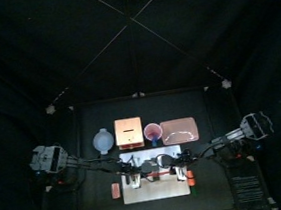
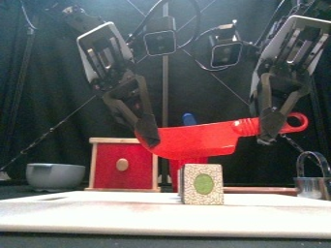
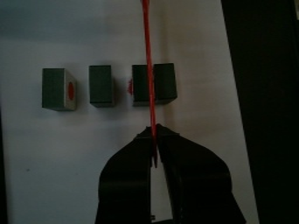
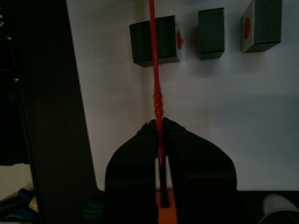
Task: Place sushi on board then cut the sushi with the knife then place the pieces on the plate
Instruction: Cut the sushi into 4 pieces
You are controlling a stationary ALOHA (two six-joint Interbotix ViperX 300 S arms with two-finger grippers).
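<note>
A red toy knife point(image 2: 195, 141) hangs level over the white cutting board point(image 2: 155, 215), held at both ends. My left gripper point(image 2: 146, 134) is shut on the blade's tip end, my right gripper point(image 2: 270, 129) on the handle end. Right under the blade stands a dark green sushi block point(image 2: 200, 184). In the left wrist view the knife point(image 3: 147, 52) runs edge-on across the widest block point(image 3: 162, 85), and two narrower pieces point(image 3: 101, 85) point(image 3: 56, 88) stand apart beside it. The right wrist view shows the same row, with the knife point(image 4: 153, 61) over the end block point(image 4: 163, 40).
Behind the board stand the wooden box with its red drawer front point(image 2: 123, 165), the blue-grey bowl point(image 2: 54, 175) and a metal cutter point(image 2: 312, 182) at the right. The pink tray point(image 1: 179, 129) and red cup point(image 1: 153, 130) sit at the back right.
</note>
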